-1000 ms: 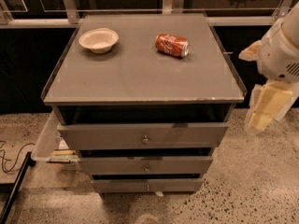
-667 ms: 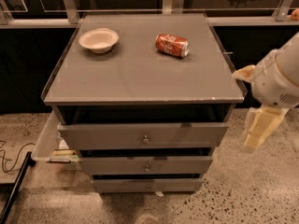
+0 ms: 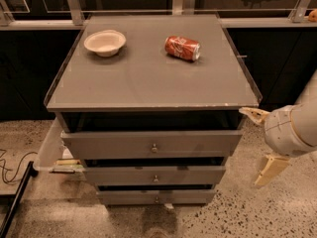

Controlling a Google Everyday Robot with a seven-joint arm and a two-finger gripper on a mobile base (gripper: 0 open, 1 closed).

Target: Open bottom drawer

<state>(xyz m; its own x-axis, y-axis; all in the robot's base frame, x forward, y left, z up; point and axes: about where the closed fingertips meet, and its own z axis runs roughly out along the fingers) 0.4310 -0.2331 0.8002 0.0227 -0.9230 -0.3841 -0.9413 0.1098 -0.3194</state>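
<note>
The grey cabinet (image 3: pixel 148 78) has three drawers with small round knobs. The bottom drawer (image 3: pixel 129 197) is the lowest, narrowest front, with its knob (image 3: pixel 157 199) at the centre; it looks pushed in. The middle drawer (image 3: pixel 124 175) and the top drawer (image 3: pixel 114 144) sit above it, and the top front stands slightly forward. My gripper (image 3: pixel 251 148) is to the right of the cabinet, level with the top and middle drawers. It is open and empty, with one cream finger (image 3: pixel 254 114) by the cabinet's top right corner and the other finger (image 3: pixel 271 169) lower down. It touches no drawer.
A cream bowl (image 3: pixel 104 42) and a red soda can (image 3: pixel 183 48) lying on its side are on the cabinet top. A pale bin (image 3: pixel 48 150) with flat items stands at the cabinet's left. A cable (image 3: pixel 10 168) lies on the speckled floor. A dark wall with a railing is behind.
The arm has come down and a little left, bringing the gripper closer to the cabinet's right side. The drawers, bowl and can have not moved.
</note>
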